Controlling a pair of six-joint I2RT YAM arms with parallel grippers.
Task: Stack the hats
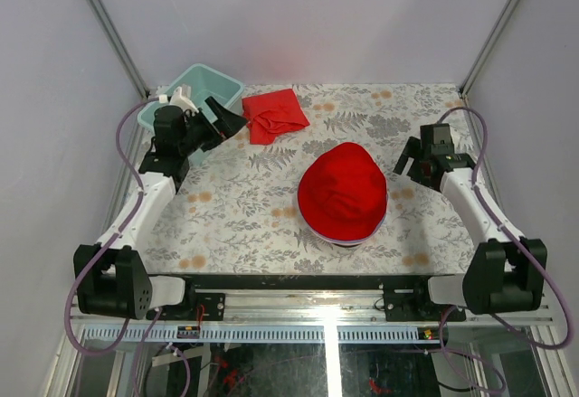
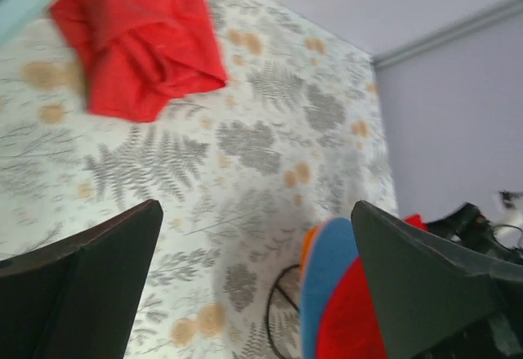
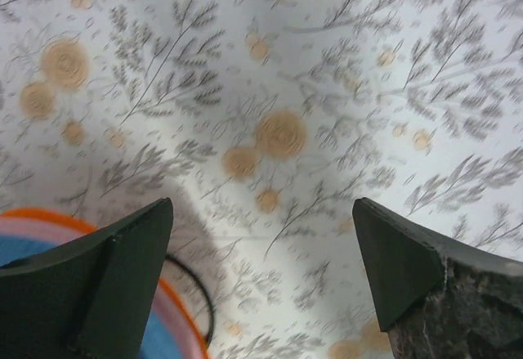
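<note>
The hats stand in one pile at the table's middle, the red hat (image 1: pixel 343 191) on top. Blue and pink brim edges (image 1: pixel 348 240) peek out below it. The left wrist view shows the red hat (image 2: pixel 347 318) over a blue brim (image 2: pixel 327 281) and an orange edge (image 2: pixel 306 249). The right wrist view shows orange (image 3: pixel 49 214), pink (image 3: pixel 37 230) and blue (image 3: pixel 24 249) brims at the lower left. My left gripper (image 1: pixel 217 118) is open and empty at the far left. My right gripper (image 1: pixel 409 162) is open and empty, right of the pile.
A flat red cloth (image 1: pixel 274 114) lies at the back, left of centre, also in the left wrist view (image 2: pixel 139 36). A teal bin (image 1: pixel 193 96) stands at the back left corner. A black wire stand (image 2: pixel 282 314) shows under the pile. Grey walls close three sides.
</note>
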